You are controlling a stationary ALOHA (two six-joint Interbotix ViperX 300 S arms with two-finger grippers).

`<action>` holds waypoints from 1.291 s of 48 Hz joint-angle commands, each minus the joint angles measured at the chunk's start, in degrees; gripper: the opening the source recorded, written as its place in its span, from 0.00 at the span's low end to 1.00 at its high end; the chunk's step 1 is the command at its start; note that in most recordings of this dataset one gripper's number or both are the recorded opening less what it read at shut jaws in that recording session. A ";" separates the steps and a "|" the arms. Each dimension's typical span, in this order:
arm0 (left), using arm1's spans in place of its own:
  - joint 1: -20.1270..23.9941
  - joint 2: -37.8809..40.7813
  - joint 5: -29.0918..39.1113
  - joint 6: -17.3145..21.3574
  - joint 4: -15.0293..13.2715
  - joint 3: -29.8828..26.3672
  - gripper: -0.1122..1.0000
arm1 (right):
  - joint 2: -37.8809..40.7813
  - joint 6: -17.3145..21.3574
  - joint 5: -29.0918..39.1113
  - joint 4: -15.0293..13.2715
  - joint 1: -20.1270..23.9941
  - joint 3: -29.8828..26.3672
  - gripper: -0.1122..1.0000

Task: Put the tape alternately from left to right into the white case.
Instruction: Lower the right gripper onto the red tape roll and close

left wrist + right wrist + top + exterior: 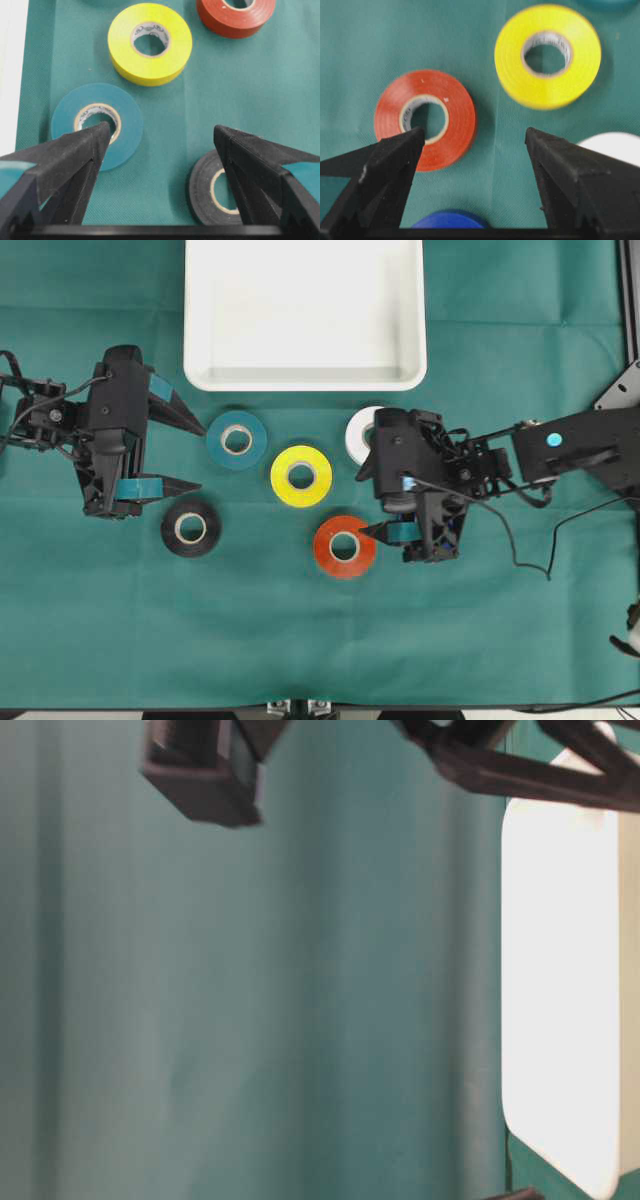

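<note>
1. Left gripper (190,453): jaws are held wide apart and empty, pointing toward the rolls. The teal roll (236,440) lies just beyond the upper finger, the black roll (190,528) just beyond the lower one; neither is touched.
2. Case (305,378): a shallow, smooth white plastic tray with rounded corners, seen empty, above the rolls.
3. Yellow roll (301,475): flat on the green cloth (100,640), between both arms.
4. Red roll (345,546): glossy, with a pale card core, lying flat.
5. Right gripper (370,502): jaws are spread, nothing held. The red roll lies nearest, beside the lower finger; the white roll (358,433) is partly hidden, and a blue roll (450,220) sits below the wrist.
</note>
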 commanded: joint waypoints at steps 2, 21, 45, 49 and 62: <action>0.09 -0.44 -0.18 -0.09 -0.09 -1.32 0.62 | 0.97 1.85 1.49 0.00 0.44 -2.46 0.87; 0.09 -0.44 0.09 -0.09 -0.09 -1.14 0.61 | 7.29 5.80 5.10 -0.09 1.58 -8.00 0.87; 0.09 -0.44 2.29 -0.18 -0.09 -1.41 0.61 | 11.60 9.40 6.94 0.00 2.29 -10.11 0.87; 0.09 -0.44 2.29 -0.18 -0.09 -1.41 0.61 | 12.39 9.58 6.86 0.00 2.29 -10.11 0.87; 0.09 -0.44 2.29 -0.18 -0.09 -1.41 0.61 | 14.33 11.25 6.77 0.00 1.85 -10.28 0.87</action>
